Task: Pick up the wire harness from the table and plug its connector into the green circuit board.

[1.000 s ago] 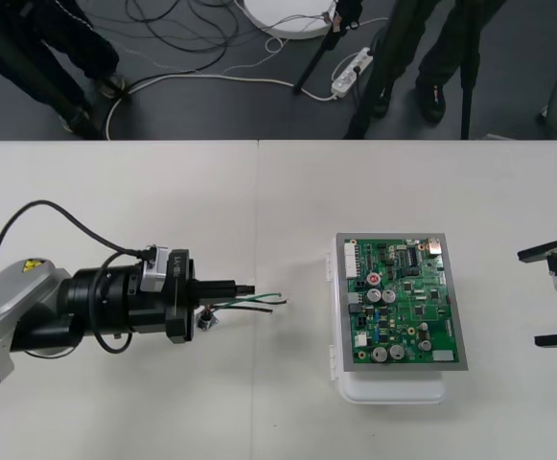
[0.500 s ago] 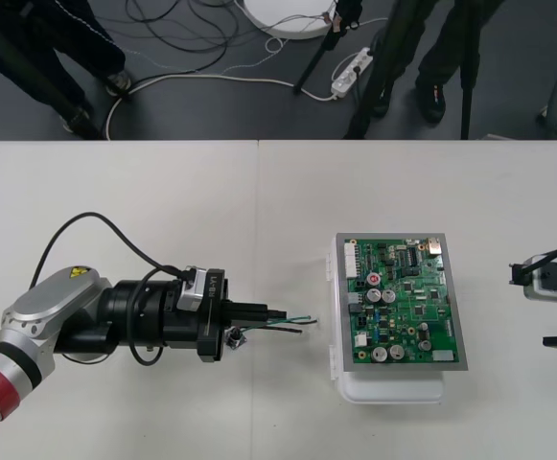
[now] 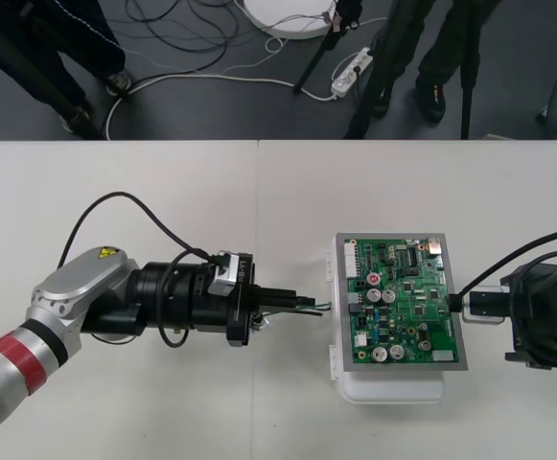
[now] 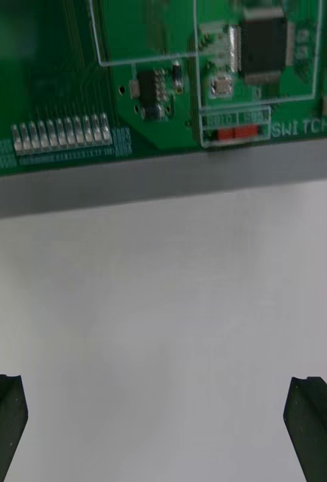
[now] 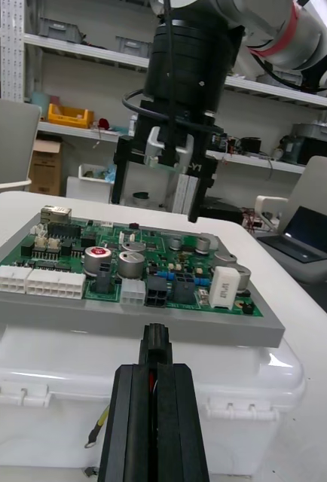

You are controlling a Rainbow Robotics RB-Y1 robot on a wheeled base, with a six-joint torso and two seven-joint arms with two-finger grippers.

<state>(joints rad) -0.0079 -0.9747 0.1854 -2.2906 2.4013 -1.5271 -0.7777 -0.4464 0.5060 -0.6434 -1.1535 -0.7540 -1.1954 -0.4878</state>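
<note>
Harness point(image 3: 313, 307), thin-wired, sits clamped in the black-fingered left gripper point(image 3: 290, 299).

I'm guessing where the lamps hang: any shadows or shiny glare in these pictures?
Front view: only a faint shadow on the table under the left gripper, shut on the wire harness. Left wrist view: bright sheen atop the white base. Right wrist view: even light, no glare, on the table between the fingers of the open right gripper.

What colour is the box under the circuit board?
White. The base under the green circuit board shows best in the left wrist view.
</note>
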